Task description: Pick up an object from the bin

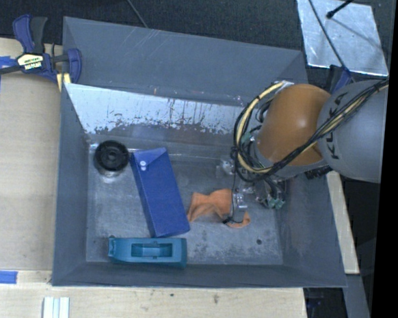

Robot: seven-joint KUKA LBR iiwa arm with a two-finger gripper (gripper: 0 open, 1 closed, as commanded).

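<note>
My gripper (pixel 237 211) is low in the right half of the bin, its fingers down on the right end of a crumpled orange cloth (pixel 211 205). Orange fabric bunches around the fingertips, so the fingers look shut on the cloth. The cloth lies on the bin floor right of centre. Just left of it a blue flat box (pixel 159 191) lies tilted, running from the back left toward the front.
A teal tape dispenser (pixel 147 251) lies along the front wall. A round black-capped jar (pixel 111 157) stands at the back left of the bin floor. The arm's orange cover and cables hang over the bin's right side.
</note>
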